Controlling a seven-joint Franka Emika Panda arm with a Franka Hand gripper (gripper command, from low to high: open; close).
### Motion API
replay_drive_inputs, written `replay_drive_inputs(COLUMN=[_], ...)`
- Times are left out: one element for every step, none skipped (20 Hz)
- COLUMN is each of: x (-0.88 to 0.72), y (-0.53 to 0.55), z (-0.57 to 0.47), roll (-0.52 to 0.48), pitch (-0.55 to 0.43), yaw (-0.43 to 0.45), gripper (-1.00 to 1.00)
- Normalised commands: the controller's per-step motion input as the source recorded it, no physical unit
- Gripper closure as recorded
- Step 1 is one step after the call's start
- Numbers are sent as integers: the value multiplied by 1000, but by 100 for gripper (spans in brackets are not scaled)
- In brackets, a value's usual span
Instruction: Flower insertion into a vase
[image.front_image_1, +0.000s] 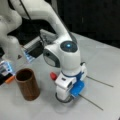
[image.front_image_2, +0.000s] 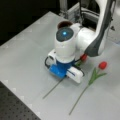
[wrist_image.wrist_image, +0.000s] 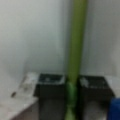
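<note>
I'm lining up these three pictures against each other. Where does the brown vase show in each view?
Front view: the vase stands upright at the picture's left, below centre, left of the arm.
Front view: only its rim shows at the top centre, behind the arm.
Wrist view: not in it; the tool is shut on a green stem.
Shared landmark: the arm's blue light.

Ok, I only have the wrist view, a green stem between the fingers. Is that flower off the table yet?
Observer: No. In a front view the gripper is down at the table, and the stem coming out from under it lies flat.
Operator: Where's the vase?
Observer: The vase stands upright at a front view's left, apart from the gripper, with no flower in it.
Operator: Any other flower?
Observer: Yes, a second flower lies on the table at a front view's right, untouched.
</note>
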Motion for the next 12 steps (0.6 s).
replay_drive_inputs(x=[56, 33, 3, -18, -32, -39, -51, -58, -75, -96, -125, -158], y=[93, 68, 41, 20, 6, -3, -18, -29, -39, -53, -69, -83], z=[418, 463, 504, 515, 515, 522, 526, 484, 475, 474, 482, 496], roll=[-32, -26, 26, 83, 82, 58, 52, 49, 43, 41, 13, 2], pitch=[60, 65, 52, 20, -5, -41, -71, -72, -81, -83, -93, -89], yaw=[13, 3, -6, -26, -51, -75, -85, -86, -95, -106, -118, -119], gripper=[100, 100, 100, 100, 100, 100, 100, 100, 100, 100, 100, 100])
